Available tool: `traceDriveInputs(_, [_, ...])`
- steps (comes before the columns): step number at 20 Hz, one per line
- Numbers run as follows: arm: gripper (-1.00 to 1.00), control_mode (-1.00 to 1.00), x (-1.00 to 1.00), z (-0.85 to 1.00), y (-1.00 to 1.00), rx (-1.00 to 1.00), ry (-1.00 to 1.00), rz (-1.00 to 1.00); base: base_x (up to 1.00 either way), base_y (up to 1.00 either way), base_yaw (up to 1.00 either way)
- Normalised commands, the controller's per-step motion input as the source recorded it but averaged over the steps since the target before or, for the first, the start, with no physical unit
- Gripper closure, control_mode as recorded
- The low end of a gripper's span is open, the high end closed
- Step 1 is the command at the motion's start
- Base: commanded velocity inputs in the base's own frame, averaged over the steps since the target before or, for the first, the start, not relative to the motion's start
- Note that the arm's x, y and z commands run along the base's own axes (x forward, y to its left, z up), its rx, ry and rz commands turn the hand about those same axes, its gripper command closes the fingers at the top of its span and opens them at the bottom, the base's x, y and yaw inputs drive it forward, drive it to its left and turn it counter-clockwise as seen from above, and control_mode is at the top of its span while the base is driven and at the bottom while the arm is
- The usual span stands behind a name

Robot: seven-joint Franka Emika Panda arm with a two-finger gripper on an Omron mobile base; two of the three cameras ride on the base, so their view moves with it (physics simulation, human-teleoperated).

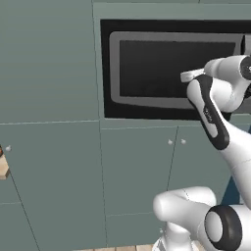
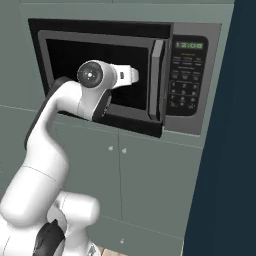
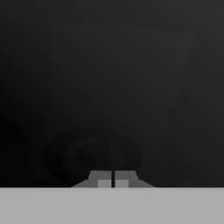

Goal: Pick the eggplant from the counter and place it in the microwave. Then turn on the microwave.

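The microwave (image 2: 192, 112) is a black built-in oven set into grey-green cabinet fronts. Its grey-framed window door (image 1: 171, 63) has a black bar handle (image 2: 157, 80), and at that side the door stands slightly proud of the front. A keypad (image 2: 186, 80) and a green display (image 2: 189, 45) sit to the right. My gripper (image 2: 136, 75) (image 1: 184, 76) is held up against the dark window, and its tips (image 3: 113, 179) are shut together with nothing between them. A faint round shape shows in the dark glass. The eggplant and the counter are out of view.
Grey-green cabinet doors with small round knobs (image 2: 110, 148) run below the microwave. A dark blue wall (image 2: 235, 150) closes the right side. A pale wooden object (image 1: 2, 166) pokes in at the far left edge.
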Motion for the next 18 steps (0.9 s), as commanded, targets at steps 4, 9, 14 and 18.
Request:
traceDriveInputs(4, [1.0,-1.0,0.42,-0.07,0.0,0.0,0.0,0.01,0.0,0.0,0.0])
traceDriveInputs(9, [1.0,-1.0,0.39,-0.08,0.0,0.0,0.0,0.0,0.0,0.0,0.0])
traceDriveInputs(14, [1.0,-1.0,0.36,-0.08,0.0,0.0,0.0,0.0,0.0,0.0,0.0])
traceDriveInputs(18, [1.0,-1.0,0.26,-0.04,0.0,0.0,-0.01,0.0,0.0,0.0,0.0])
